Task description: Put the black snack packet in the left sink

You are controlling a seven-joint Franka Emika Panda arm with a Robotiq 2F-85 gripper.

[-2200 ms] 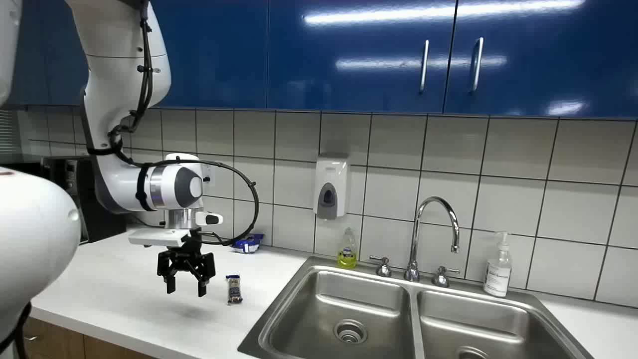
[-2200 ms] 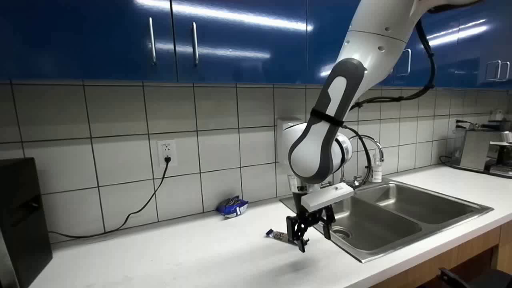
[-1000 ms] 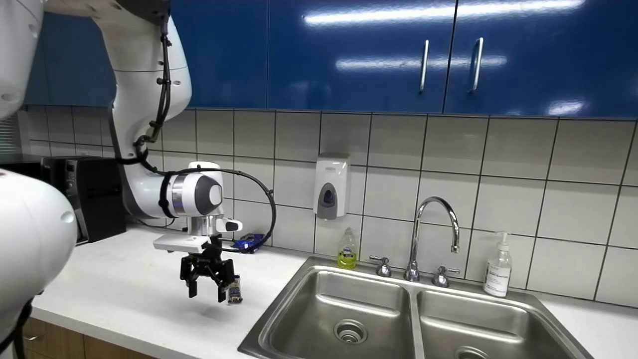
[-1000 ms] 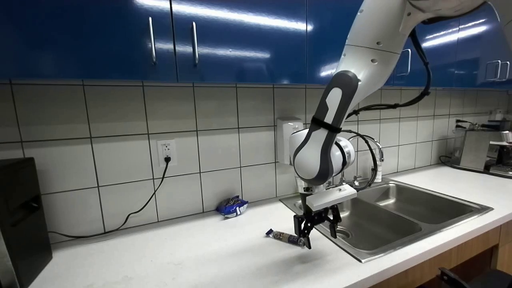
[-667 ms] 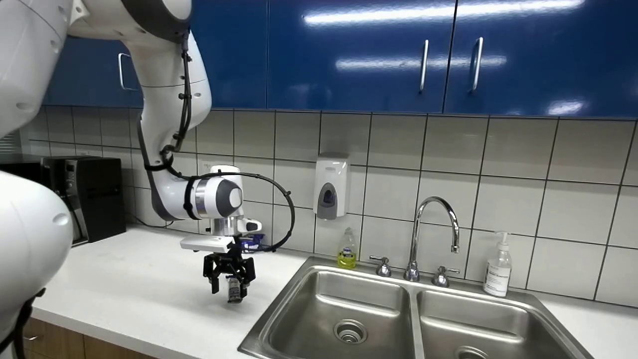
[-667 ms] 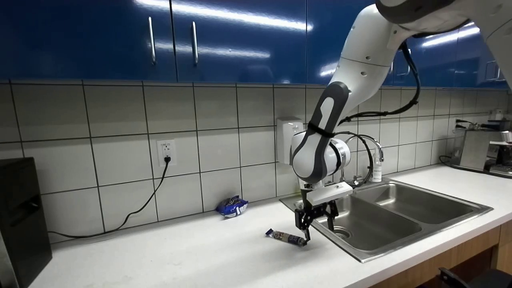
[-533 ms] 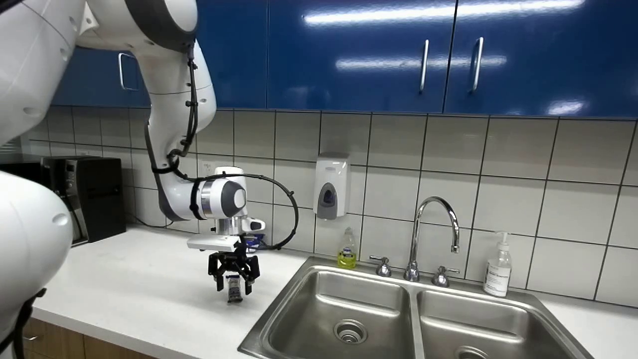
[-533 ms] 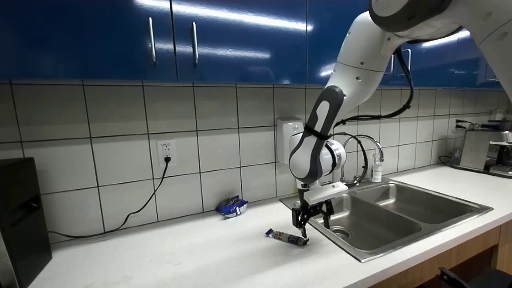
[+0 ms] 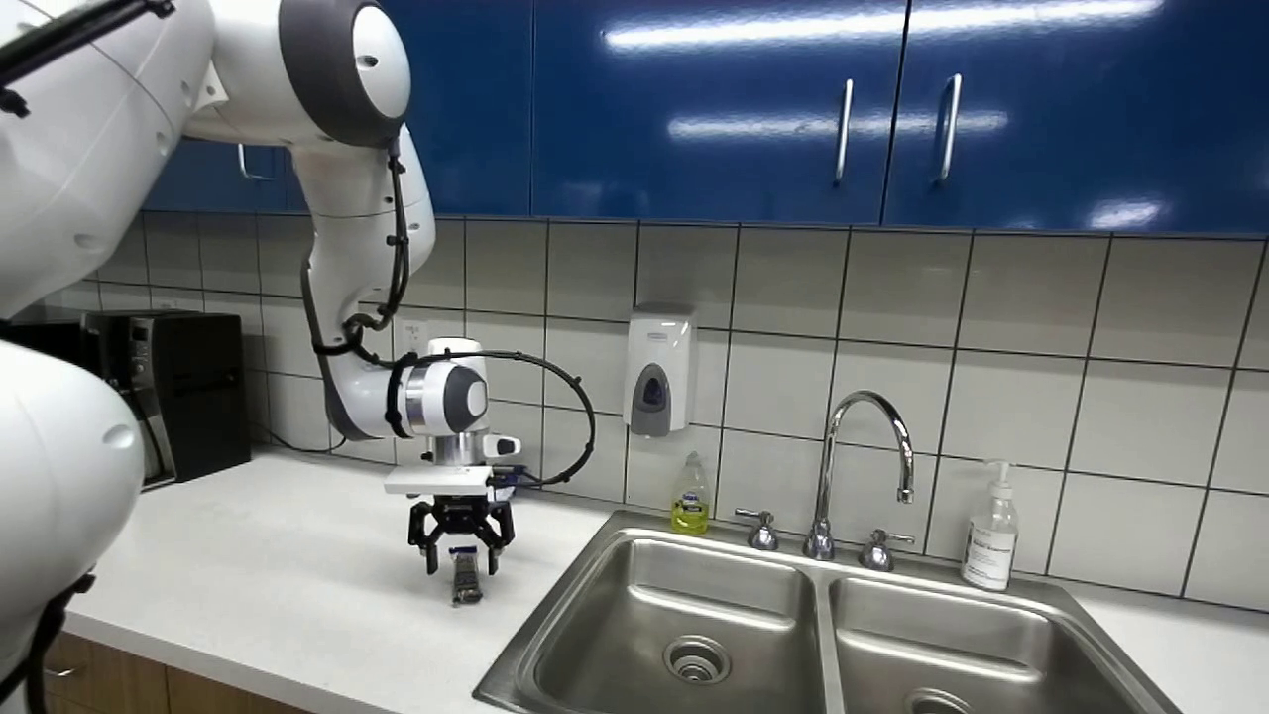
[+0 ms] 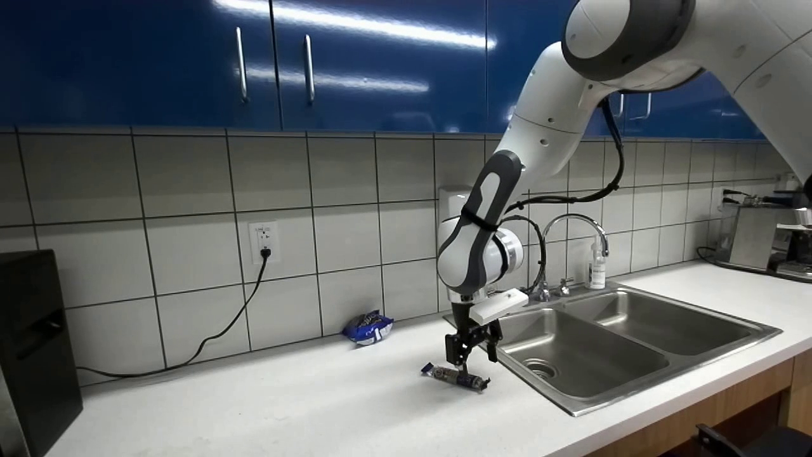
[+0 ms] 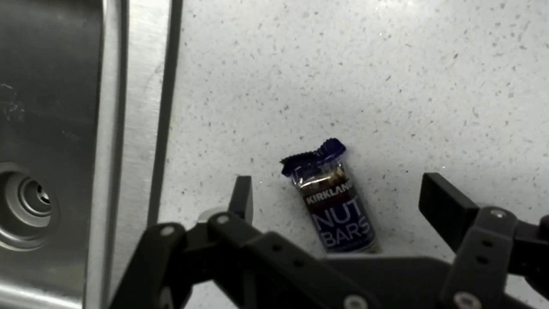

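On the worktop [image 11: 279, 86] below my parted jaws | snack packet [image 11: 336, 210] slants toward 11 o'clock, wrist view | I should align, descend, pinch mid-length.

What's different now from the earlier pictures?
Seen in an exterior view, the gripper has moved rightward; it now hangs open above the snack bar, with nothing grabbed or let go. The snack bar and blue bag stayed where they were.

White letters mark the navy packet [image 11: 333, 204], grey flecks the white counter [image 11: 343, 86].
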